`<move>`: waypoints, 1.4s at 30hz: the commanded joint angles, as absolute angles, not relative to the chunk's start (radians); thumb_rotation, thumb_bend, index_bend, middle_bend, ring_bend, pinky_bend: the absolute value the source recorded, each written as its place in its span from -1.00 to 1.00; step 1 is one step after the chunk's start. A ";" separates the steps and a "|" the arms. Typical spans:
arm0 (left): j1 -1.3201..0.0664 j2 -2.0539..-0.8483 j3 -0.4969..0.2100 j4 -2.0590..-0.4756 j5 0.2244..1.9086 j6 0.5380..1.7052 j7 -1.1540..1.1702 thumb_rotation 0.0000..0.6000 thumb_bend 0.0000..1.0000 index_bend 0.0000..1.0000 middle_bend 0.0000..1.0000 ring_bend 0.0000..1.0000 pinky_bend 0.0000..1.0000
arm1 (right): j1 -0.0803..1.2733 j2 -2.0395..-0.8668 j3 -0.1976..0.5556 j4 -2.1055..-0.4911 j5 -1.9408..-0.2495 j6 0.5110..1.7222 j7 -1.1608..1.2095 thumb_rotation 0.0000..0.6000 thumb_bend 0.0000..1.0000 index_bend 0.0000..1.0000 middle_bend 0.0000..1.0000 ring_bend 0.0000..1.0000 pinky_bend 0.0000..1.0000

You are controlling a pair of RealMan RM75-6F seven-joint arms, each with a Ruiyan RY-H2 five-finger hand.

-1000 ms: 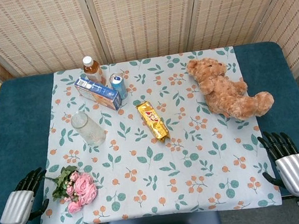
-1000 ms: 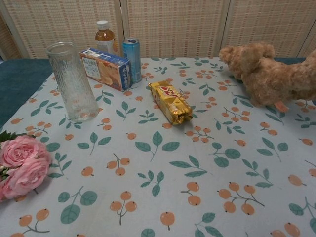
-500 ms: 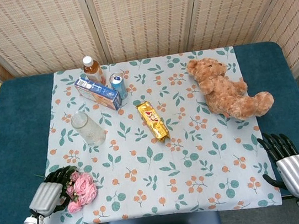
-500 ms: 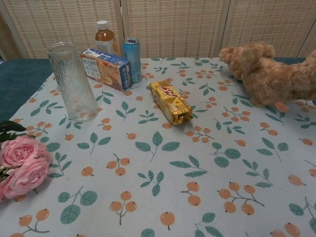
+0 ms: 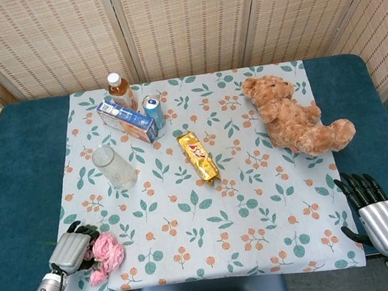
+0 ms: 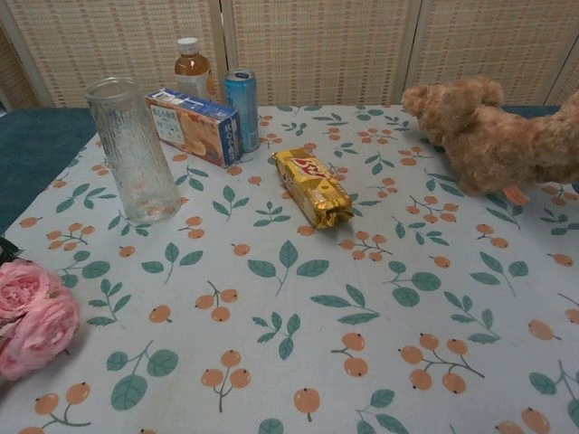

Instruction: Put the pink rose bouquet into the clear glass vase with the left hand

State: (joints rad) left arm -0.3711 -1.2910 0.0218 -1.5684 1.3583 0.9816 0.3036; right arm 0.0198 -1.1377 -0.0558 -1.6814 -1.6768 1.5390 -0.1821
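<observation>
The pink rose bouquet (image 5: 105, 251) lies at the near left corner of the floral tablecloth (image 5: 260, 201). My left hand (image 5: 70, 247) sits over its stem end, fingers curled around the stems and leaves, which are hidden under it. In the chest view only the blooms (image 6: 33, 316) show, at the left edge; the hand is out of that frame. The clear glass vase (image 5: 114, 167) stands upright and empty behind the bouquet, tall at the left in the chest view (image 6: 134, 149). My right hand (image 5: 373, 214) rests open at the near right, holding nothing.
Behind the vase stand a tea bottle (image 5: 120, 91), a blue box (image 5: 127, 121) and a blue can (image 5: 154, 111). A gold snack pack (image 5: 198, 156) lies mid-table. A brown teddy bear (image 5: 298, 116) lies at the far right.
My left hand moved in from the left edge onto the bouquet's stems and closed over them. The blooms shifted left and slightly nearer. The right hand stayed still.
</observation>
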 commanded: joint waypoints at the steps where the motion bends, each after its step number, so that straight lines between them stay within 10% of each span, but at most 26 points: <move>1: -0.361 -1.320 0.019 -1.521 1.429 1.052 0.223 1.00 -0.11 0.14 0.22 -0.20 -0.77 | 0.019 -1.136 -0.056 -1.683 -1.676 1.538 -0.182 1.00 -0.84 -1.00 -1.00 -1.00 -1.00; 11: -0.320 -1.273 -0.098 -1.547 1.608 1.434 -0.495 1.00 -0.10 0.14 0.22 -0.18 -0.72 | 0.017 -1.134 -0.052 -1.686 -1.670 1.530 -0.181 1.00 -0.84 -1.00 -1.00 -1.00 -1.00; 19: -0.422 -1.202 -0.351 -1.626 1.457 1.449 -1.006 1.00 -0.10 0.11 0.21 -0.21 -0.69 | 0.023 -1.141 -0.052 -1.687 -1.663 1.504 -0.200 1.00 -0.84 -1.00 -1.00 -1.00 -1.00; 28: -0.598 -1.306 -0.606 -1.484 1.216 1.406 -0.991 1.00 -0.10 0.12 0.22 -0.21 -0.69 | 0.020 -1.155 -0.040 -1.686 -1.640 1.500 -0.237 1.00 -0.84 -1.00 -1.00 -1.00 -1.00; 42: -0.812 -1.577 -0.614 -1.143 1.186 1.357 -0.932 1.00 -0.09 0.13 0.22 -0.21 -0.69 | 0.028 -1.151 -0.028 -1.686 -1.612 1.479 -0.229 1.00 -0.84 -1.00 -1.00 -1.00 -1.00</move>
